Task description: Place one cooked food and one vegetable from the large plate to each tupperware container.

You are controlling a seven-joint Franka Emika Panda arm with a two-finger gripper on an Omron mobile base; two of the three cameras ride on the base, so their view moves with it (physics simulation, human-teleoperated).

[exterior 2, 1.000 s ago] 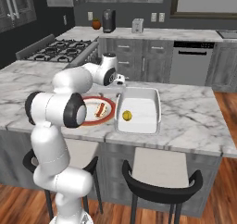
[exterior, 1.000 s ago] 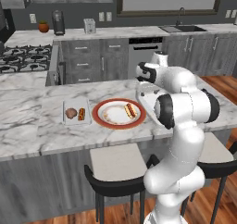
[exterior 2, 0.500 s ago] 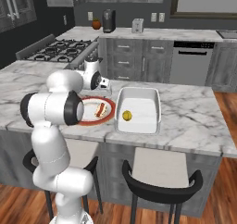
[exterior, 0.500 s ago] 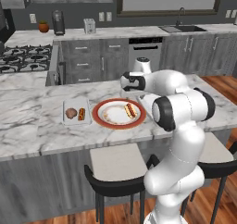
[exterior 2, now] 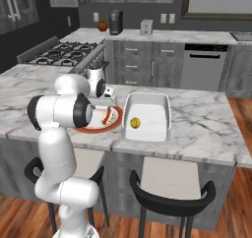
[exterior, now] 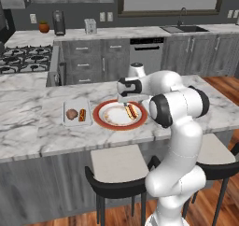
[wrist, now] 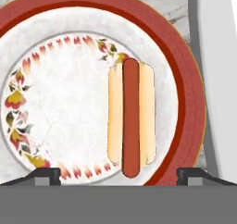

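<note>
The large plate [wrist: 186,93] has a red-orange rim and a white centre with a leafy pattern. A hot dog in a bun [wrist: 131,121] lies on its right part, also seen from the left base as the hot dog [exterior: 131,110]. My gripper [wrist: 119,176] hovers just above the plate [exterior: 98,115], open, its fingertips [wrist: 48,174] wide apart on either side of the hot dog's near end and holding nothing. The small flat tray [exterior: 77,104] left of the plate holds a brown lump and a reddish piece. The deep white container [exterior 2: 147,100] right of the plate [exterior 2: 114,125] holds a yellow-green round item [exterior 2: 135,122].
Everything sits on a marble island counter [exterior: 32,131] with two stools [exterior: 116,171] at its near edge. A stove [exterior: 18,61] stands at the back left. My own arm [exterior 2: 69,109] hides the plate's left part in the right base view.
The hand has swung left from near the deep white container and come down over the plate. The food and trays have not moved.
</note>
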